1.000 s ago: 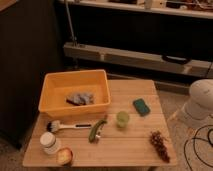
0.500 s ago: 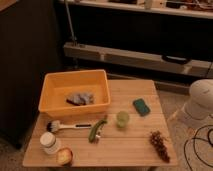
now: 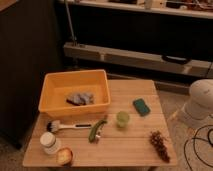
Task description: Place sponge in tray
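A green sponge lies flat on the wooden table, right of centre. A yellow tray stands at the table's back left, about a hand's width left of the sponge. A grey crumpled item lies inside the tray. My gripper is in view. A white rounded part of the robot shows at the right edge, beside the table.
A small green cup stands just front-left of the sponge. A white-handled dish brush and a green long item lie in front of the tray. A white jar, a round fruit and a dark bunch sit near the front edge.
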Robot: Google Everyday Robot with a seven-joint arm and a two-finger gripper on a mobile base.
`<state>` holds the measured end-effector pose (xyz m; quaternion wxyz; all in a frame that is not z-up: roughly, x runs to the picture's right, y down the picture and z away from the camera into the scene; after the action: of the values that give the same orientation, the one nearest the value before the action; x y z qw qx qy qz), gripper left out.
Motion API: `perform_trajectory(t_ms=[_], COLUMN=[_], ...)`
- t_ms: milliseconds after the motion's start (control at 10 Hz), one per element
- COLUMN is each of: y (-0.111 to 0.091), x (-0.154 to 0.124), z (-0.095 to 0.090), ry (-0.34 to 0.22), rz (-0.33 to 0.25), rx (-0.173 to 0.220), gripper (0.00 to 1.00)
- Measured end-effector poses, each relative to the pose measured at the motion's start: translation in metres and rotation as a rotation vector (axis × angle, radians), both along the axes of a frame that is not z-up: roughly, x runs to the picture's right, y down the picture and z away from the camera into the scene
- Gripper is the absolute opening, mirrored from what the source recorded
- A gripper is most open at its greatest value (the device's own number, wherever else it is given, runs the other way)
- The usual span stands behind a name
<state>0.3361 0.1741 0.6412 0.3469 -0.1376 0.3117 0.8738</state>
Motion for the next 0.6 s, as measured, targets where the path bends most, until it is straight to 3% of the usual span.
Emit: perform_trajectory(t_ms=[400,600], y=[0.0001,-0.0018], x=[0.0,0.0003], z=[-0.0001,0.0027], ry=[0.0,-0.018], rz=[0.0,-0.028], rx=[0.0,0.011], gripper=[0.65,0.65])
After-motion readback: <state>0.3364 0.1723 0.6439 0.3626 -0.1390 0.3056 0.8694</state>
